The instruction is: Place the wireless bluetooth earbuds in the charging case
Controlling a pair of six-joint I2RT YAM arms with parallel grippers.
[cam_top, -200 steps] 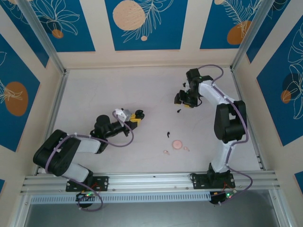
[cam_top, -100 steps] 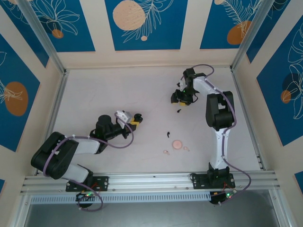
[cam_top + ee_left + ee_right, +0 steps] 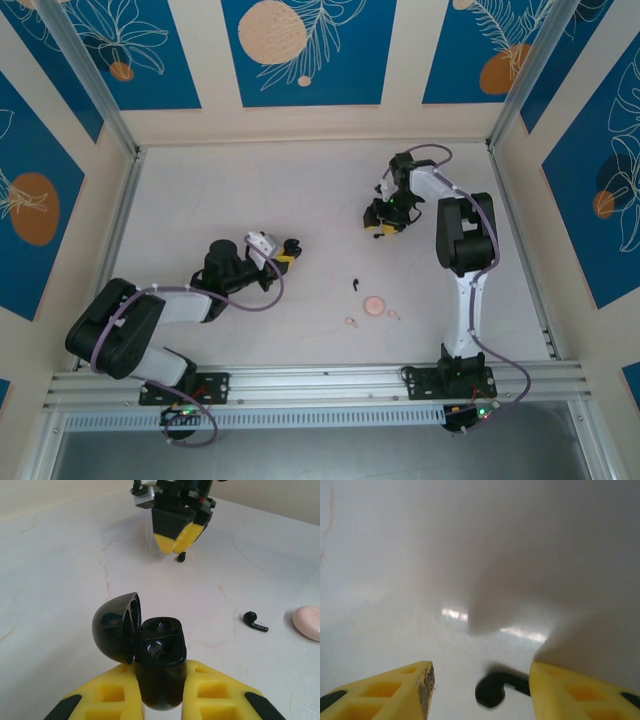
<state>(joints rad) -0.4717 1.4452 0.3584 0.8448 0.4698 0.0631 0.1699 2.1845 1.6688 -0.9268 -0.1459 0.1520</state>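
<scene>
My left gripper [image 3: 160, 682] is shut on the black charging case [image 3: 159, 647], which stands upright with its lid swung open to the left and both wells empty. In the top view this gripper [image 3: 288, 251] sits left of the table's centre. My right gripper [image 3: 481, 679] is open and low over the table, with a black earbud [image 3: 492, 690] lying between its fingers, its stem against the right finger. The left wrist view shows that gripper [image 3: 179, 536] over the same earbud [image 3: 181, 556]. A second black earbud [image 3: 356, 283] lies loose near the middle.
A round pale pink case [image 3: 375, 304] lies closed on the table near the front centre, with two pink earbuds [image 3: 351, 321] [image 3: 394, 315] beside it. The pink case [image 3: 309, 622] also sits at the right edge of the left wrist view.
My right gripper has come down and toward the near side, onto the black earbud that lay just below it. The left gripper keeps holding the open case almost still.
</scene>
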